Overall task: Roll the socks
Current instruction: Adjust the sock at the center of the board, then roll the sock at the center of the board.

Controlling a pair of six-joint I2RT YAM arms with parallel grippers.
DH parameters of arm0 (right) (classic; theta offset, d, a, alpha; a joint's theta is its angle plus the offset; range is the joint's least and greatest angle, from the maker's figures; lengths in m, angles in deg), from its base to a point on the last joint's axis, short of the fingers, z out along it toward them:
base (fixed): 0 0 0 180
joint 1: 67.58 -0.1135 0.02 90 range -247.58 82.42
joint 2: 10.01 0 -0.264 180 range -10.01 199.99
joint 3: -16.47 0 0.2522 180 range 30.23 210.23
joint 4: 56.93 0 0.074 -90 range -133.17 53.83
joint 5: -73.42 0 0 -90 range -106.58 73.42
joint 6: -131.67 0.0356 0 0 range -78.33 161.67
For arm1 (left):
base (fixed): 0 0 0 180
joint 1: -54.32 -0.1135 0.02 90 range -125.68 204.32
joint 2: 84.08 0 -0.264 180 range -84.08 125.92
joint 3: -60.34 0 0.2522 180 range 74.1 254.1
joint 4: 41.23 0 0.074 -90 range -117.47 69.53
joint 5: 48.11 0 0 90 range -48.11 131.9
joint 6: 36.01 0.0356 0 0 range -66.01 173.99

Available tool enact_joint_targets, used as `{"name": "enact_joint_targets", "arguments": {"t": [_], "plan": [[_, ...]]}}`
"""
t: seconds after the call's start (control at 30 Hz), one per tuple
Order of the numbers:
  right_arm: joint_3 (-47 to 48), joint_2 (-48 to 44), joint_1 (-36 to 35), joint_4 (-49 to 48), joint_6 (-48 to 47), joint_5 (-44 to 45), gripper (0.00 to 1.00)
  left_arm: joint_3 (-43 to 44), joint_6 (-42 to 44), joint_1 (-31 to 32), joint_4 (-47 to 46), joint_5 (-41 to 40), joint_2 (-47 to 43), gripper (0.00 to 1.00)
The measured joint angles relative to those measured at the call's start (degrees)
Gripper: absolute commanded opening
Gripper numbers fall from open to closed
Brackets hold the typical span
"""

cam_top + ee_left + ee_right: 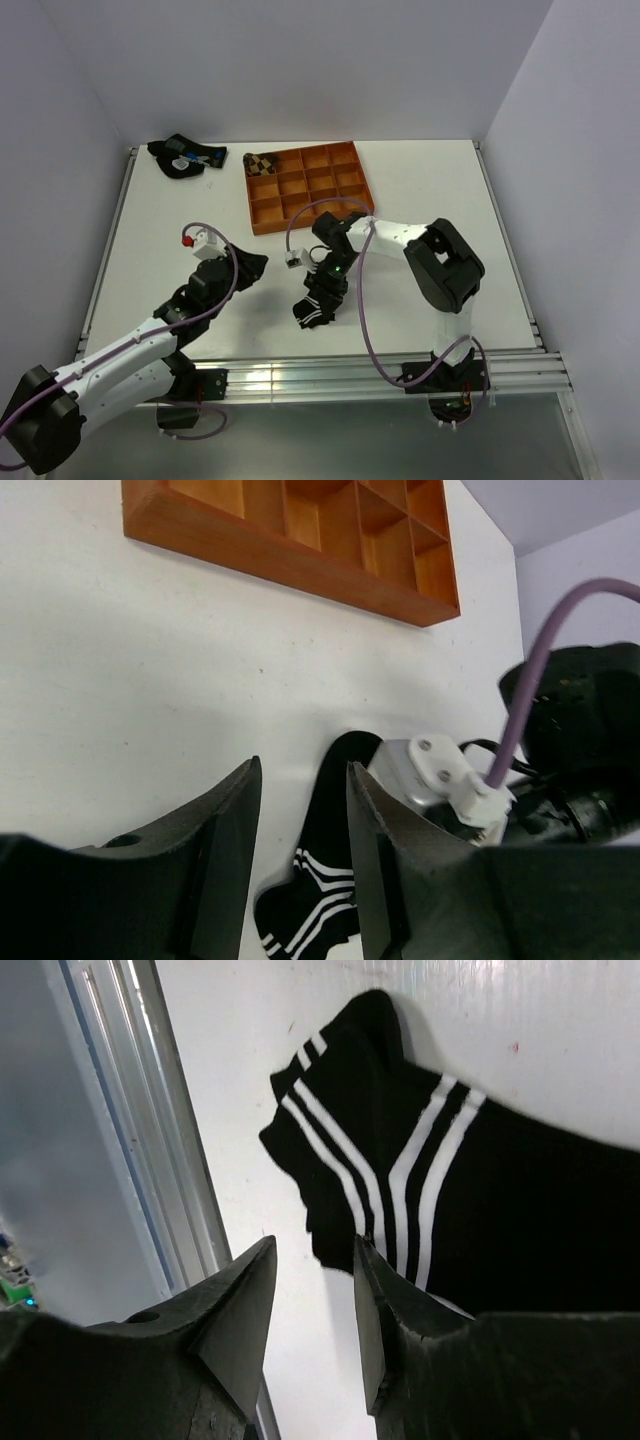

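A short black ankle sock [316, 306] with white stripes lies on the white table near the front edge. My right gripper [324, 288] hangs just over it, pointing down. In the right wrist view the right gripper [314, 1250] is open with the edge of the striped sock showing in the gap, and the rest of the sock [450, 1210] spreads beyond its right finger. My left gripper [254, 266] sits left of the sock. In its own view it [302, 770] stands open and empty, with the sock [320, 880] beyond it. The brown-and-black argyle sock [262, 163] lies bunched in the tray's back left corner.
An orange wooden tray [305, 186] with several compartments stands at the back middle; its near wall [280, 555] shows in the left wrist view. A dark sock bundle [185, 157] with blue and white marks lies at the back left. The metal rail [150, 1140] of the front edge runs close by.
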Motion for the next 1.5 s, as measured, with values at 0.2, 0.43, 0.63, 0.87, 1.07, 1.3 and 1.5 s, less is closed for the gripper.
{"name": "enact_joint_targets", "arguments": {"t": [0.2, 0.43, 0.63, 0.87, 1.07, 1.3, 1.5], "plan": [[-5.0, -8.7, -1.0, -5.0, 1.5, 5.5, 0.46, 0.1, 0.0, 0.0, -0.1, -1.6, -2.6, 0.46], [-17.3, -20.4, -8.2, -17.2, 3.8, 20.0, 0.49, 2.3, -0.2, 0.0, 3.5, -3.8, -8.5, 0.48], [-17.1, -18.4, -10.8, -22.4, 7.1, 27.0, 0.49, 4.9, -1.5, 0.0, 10.0, -7.2, -17.2, 0.48], [-8.0, -12.5, -12.9, -23.2, 12.9, 29.7, 0.48, 14.8, -2.3, 0.0, 18.6, -11.4, -20.2, 0.48], [-4.1, -9.8, -16.6, -22.8, 18.1, 30.1, 0.47, 19.5, -2.3, 0.0, 22.8, -12.3, -19.1, 0.49], [-4.3, -8.6, -18.9, -20.7, 22.3, 31.1, 0.47, 20.1, -1.9, 0.0, 25.7, -12.3, -18.1, 0.50], [-5.0, -8.6, -19.6, -19.9, 23.8, 31.4, 0.47, 20.1, -1.9, 0.0, 25.9, -12.2, -18.1, 0.50]]}}
